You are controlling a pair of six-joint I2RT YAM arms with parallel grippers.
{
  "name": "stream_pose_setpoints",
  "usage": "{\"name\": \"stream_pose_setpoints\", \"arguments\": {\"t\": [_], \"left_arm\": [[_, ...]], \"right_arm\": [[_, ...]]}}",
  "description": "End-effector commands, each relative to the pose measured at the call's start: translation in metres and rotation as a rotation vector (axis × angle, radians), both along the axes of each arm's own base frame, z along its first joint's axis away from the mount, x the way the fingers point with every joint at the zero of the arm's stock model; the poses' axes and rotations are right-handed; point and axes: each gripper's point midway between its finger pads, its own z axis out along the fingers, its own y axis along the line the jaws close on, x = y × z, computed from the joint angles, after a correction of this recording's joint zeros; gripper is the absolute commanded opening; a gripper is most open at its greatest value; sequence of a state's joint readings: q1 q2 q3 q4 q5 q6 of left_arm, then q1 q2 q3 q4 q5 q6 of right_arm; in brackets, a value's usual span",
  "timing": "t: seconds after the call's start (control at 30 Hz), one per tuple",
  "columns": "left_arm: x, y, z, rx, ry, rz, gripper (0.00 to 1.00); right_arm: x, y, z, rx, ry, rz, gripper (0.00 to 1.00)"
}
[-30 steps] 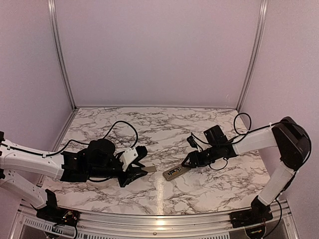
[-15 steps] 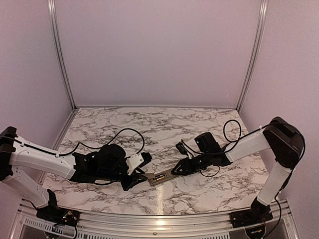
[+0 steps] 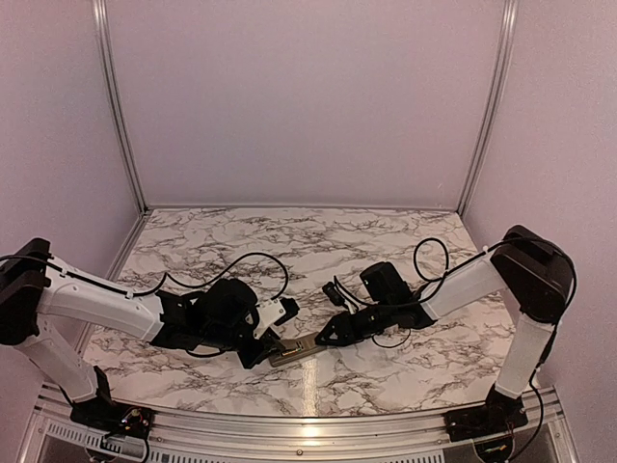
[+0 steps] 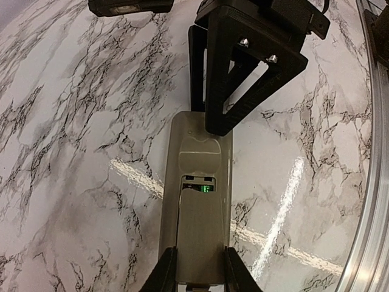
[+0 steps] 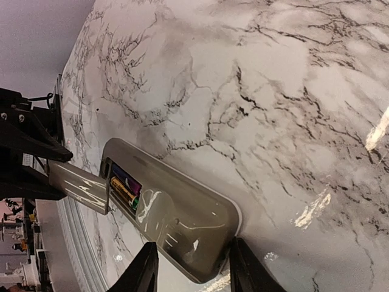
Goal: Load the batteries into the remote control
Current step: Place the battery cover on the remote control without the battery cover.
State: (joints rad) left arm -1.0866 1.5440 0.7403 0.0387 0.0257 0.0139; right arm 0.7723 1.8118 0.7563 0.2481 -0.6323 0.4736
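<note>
Marble table (image 3: pixel 318 241), near edge: right gripper (image 5: pixel 193 255), clamped on the remote (image 4: pixel 199 152), has brought it to the left gripper (image 4: pixel 197 271) pinching the cover (image 4: pixel 199 231); batteries (image 5: pixel 124 187) sit inside, so only closing remains.

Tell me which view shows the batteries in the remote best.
Right wrist: the batteries lie side by side in the open slot of the remote control. Left wrist shows only a green glimpse above the cover; top external shows just a tiny yellow strip.

Mid near edge blocked: remote control (image 3: pixel 295 349) clamped btwn left gripper (image 3: pixel 273 350) & right gripper (image 3: pixel 326 340), w/ left arm (image 3: pixel 106 304) & right arm (image 3: pixel 463 280) sprawled low toward side edges; far half of table (image 3: pixel 318 241) & far corners open.
</note>
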Motion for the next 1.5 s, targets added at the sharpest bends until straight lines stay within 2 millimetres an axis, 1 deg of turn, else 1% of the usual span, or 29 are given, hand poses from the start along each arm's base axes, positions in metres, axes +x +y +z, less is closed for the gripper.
{"name": "stream_pose_setpoints", "arguments": {"t": [0.0, 0.13, 0.37, 1.0, 1.13, 1.47], "left_arm": [[0.005, -0.001, -0.003, 0.018, 0.016, 0.013, 0.10], [0.006, -0.004, -0.005, 0.012, 0.017, 0.011, 0.10], [0.008, -0.011, -0.003, 0.009, 0.019, -0.001, 0.10], [0.012, -0.009, -0.018, 0.034, 0.041, 0.011, 0.10], [0.012, -0.009, -0.018, 0.037, 0.040, 0.009, 0.10], [0.003, -0.017, -0.021, 0.025, 0.088, -0.045, 0.10]], "right_arm": [[-0.007, 0.002, -0.008, -0.010, 0.036, 0.006, 0.38], [-0.007, 0.002, -0.008, -0.003, 0.036, 0.003, 0.36], [-0.009, 0.002, -0.008, 0.003, 0.046, 0.002, 0.35], [-0.008, 0.003, -0.008, 0.004, 0.044, 0.008, 0.35], [-0.008, 0.004, -0.006, 0.011, 0.039, 0.012, 0.35], [-0.009, 0.003, -0.007, 0.009, 0.040, 0.017, 0.33]]}}
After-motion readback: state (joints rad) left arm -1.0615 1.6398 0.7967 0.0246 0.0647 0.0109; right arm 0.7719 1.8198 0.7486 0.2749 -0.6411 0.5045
